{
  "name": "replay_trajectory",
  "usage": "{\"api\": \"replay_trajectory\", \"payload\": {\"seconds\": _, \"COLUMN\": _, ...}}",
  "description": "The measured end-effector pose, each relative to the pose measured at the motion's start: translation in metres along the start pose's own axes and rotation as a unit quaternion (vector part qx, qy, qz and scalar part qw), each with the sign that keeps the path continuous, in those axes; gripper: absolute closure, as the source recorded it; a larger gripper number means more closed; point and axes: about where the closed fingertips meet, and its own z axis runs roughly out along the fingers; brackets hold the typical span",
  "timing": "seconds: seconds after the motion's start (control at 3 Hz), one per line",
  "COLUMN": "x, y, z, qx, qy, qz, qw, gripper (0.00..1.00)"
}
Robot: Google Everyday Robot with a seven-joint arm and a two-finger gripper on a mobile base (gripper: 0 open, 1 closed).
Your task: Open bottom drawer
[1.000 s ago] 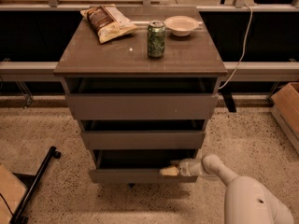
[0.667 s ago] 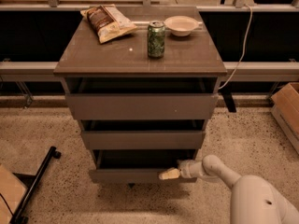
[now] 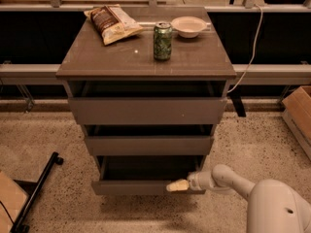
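Note:
The bottom drawer is the lowest of three grey-brown drawers in a small cabinet. Its flat front stands out a little from the cabinet, and a dark gap shows above it. My gripper has a cream tip that sits at the top edge of this drawer's front, right of centre. My white arm reaches to it from the lower right. The inside of the drawer is dark and hidden.
The middle drawer and top drawer also stand slightly out. On the cabinet top are a green can, a chip bag and a white bowl. A cardboard box is at the right and a black bar on the floor at the left.
My gripper and the bottom drawer's front have come a little toward the camera, and the dark gap above the drawer front is wider.

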Motion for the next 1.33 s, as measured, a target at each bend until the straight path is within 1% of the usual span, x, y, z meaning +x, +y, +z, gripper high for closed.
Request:
{"api": "replay_trajectory", "payload": {"seconds": 0.33, "x": 0.008, "y": 0.001, "z": -0.002, "qx": -0.001, "qy": 0.015, "qz": 0.016, "qw": 0.9998, "gripper": 0.13}}
{"api": "replay_trajectory", "payload": {"seconds": 0.67, "x": 0.008, "y": 0.002, "z": -0.002, "qx": -0.001, "qy": 0.015, "qz": 0.017, "qw": 0.9998, "gripper": 0.14}}
{"api": "replay_trajectory", "payload": {"seconds": 1.0, "x": 0.03, "y": 0.004, "z": -0.009, "qx": 0.001, "qy": 0.038, "qz": 0.051, "qw": 0.9979, "gripper": 0.18}}
{"api": "replay_trajectory", "payload": {"seconds": 1.33, "x": 0.029, "y": 0.004, "z": -0.009, "qx": 0.001, "qy": 0.038, "qz": 0.051, "qw": 0.9979, "gripper": 0.15}}
